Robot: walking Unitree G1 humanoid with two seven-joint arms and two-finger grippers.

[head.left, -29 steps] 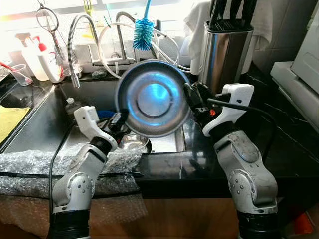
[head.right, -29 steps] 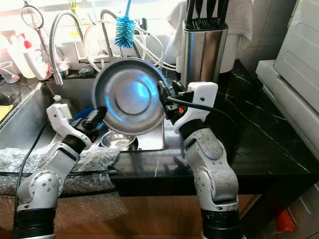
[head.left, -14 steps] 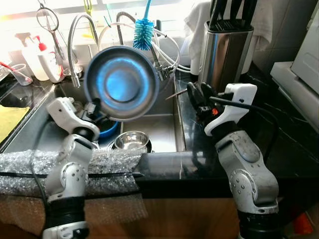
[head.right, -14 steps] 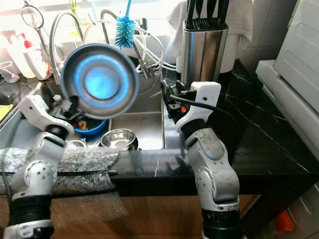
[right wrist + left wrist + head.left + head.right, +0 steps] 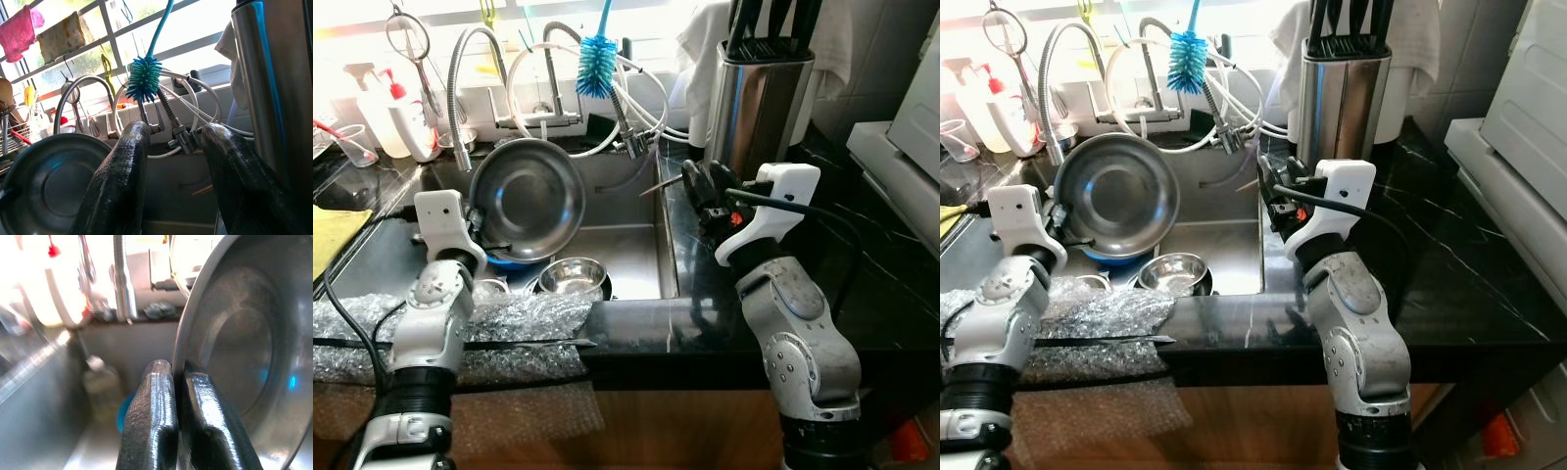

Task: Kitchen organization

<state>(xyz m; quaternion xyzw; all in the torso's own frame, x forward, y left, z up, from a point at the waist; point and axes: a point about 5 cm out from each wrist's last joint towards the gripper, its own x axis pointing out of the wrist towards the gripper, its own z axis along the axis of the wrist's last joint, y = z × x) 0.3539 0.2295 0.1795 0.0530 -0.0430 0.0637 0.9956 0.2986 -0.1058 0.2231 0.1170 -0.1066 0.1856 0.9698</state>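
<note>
Sink (image 5: 626,245), left hand (image 5: 178,382) pinching bowl rim (image 5: 527,200)

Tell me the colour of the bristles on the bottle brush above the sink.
Teal-blue bristles on the bottle brush, clearest in the right wrist view.

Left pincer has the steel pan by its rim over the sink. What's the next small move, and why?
Probably lower the steel pan a little further toward the sink floor before letting go. The left pincer is pinched on the rim, holding the pan tilted above the blue bowl and small steel bowl, so releasing now would likely drop it onto them. The right pincer is open.
</note>
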